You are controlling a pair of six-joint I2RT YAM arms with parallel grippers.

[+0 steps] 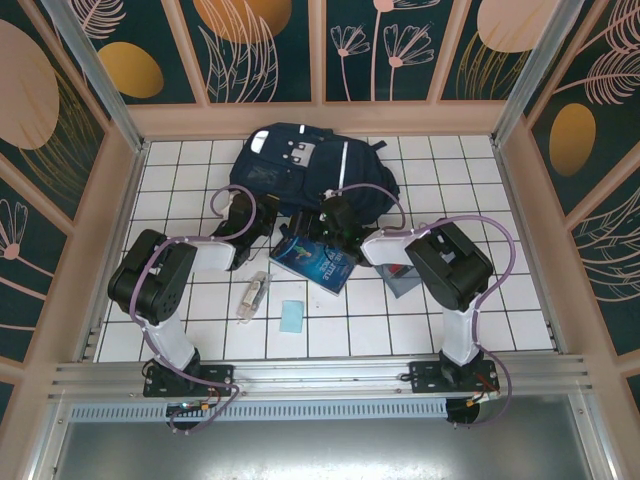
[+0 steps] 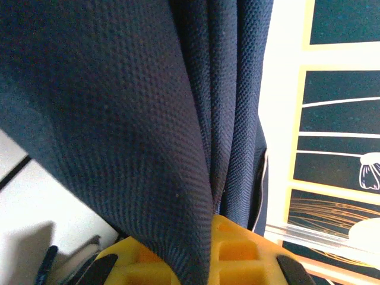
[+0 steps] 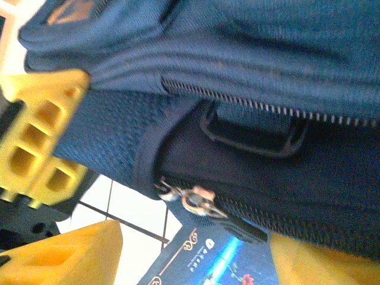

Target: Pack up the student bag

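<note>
left hand [image 2: 196, 258] pinching student bag [image 1: 290, 165] | navy, woven fabric, white stripes

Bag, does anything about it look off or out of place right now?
The bag lies slumped, a fold of its fabric bunched and pinched in the left gripper. The book lies outside it, by its near edge.

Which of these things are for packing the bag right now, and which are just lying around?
In the job:
- student bag
- left gripper, shut on the bag's fabric
- right gripper, open by the zipper pull
- blue book, beside the bag

Lying on the tiles, untouched (maybe packed later):
- pale see-through item
- light blue square
- grey flat thing
</note>
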